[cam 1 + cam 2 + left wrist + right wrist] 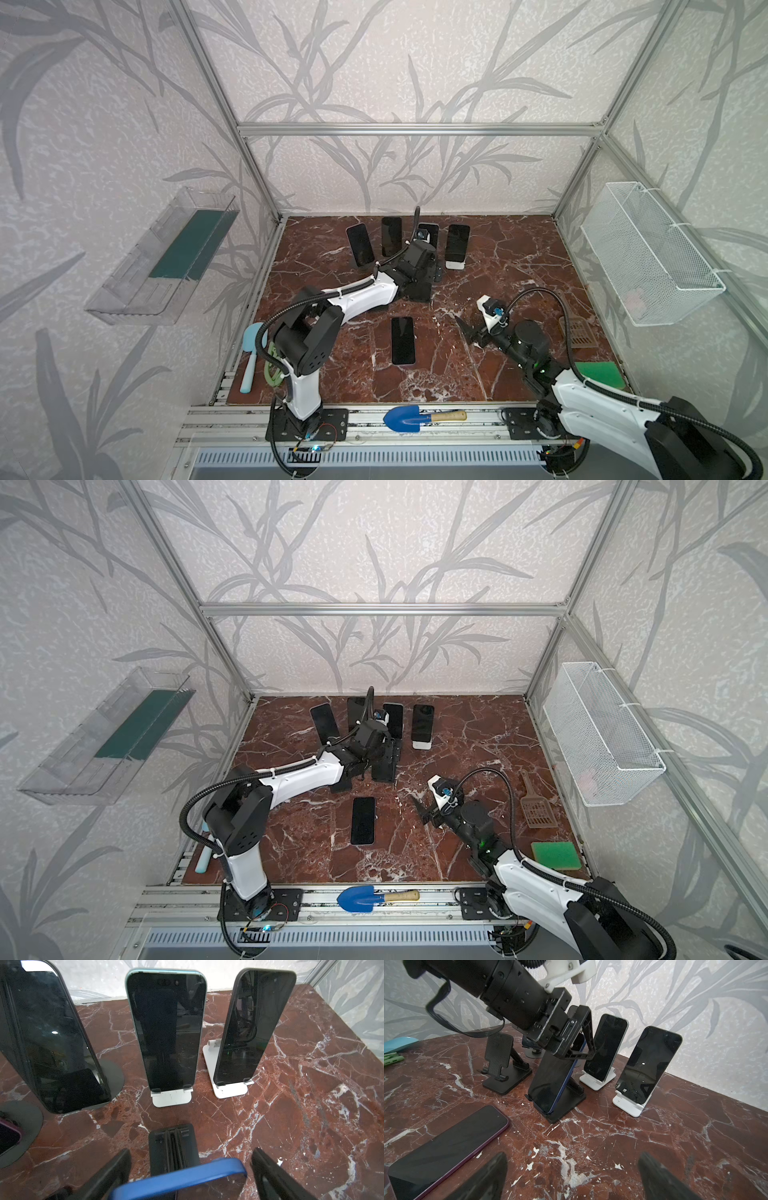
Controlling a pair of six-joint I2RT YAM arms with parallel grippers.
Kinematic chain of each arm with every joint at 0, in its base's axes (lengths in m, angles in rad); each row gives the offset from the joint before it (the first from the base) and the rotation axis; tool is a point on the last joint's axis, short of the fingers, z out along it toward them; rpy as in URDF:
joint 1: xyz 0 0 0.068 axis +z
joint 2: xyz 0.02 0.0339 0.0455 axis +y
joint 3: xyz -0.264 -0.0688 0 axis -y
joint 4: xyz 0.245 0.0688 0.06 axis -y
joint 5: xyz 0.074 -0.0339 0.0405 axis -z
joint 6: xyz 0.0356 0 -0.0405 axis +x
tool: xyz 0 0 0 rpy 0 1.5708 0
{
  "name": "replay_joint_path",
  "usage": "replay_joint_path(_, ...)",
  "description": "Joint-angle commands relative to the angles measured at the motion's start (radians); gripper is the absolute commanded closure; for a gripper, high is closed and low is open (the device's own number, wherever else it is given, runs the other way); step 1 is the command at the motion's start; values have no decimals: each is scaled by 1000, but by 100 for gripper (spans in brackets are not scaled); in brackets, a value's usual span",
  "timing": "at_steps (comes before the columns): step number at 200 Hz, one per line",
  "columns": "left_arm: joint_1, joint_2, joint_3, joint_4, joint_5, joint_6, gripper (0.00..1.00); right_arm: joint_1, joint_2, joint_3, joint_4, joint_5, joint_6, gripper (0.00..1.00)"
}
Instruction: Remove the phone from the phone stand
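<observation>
Two jaws of my left end effector sit spread either side of the blue phone, gripping nothing yet. It's leaning in the black stand, mid bench. Grasp step, I reckon: next squeeze, then lift clear of the lip.

Soft, even light; wrist views warp at edges, foreground blurred.

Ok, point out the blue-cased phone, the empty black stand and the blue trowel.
blue-cased phone [550, 1082]: right wrist view, screen.
empty black stand [498, 1050]: right wrist view, backrest.
blue trowel [422, 417]: a top view, blade neck.
</observation>
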Motion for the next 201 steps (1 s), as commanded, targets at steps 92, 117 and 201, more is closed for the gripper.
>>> replay_joint_path(92, 3, 38, -42, 42, -9, -26, 15, 2, 5, 30, 24, 18, 7, 3)
replay_joint_path(117, 4, 50, -43, 50, -10, -32, 18, 2, -1, 29, 23, 18, 7, 3)
replay_joint_path(201, 3, 47, -50, 50, -28, -27, 26, 2, -16, 23, 23, 21, 6, 3)
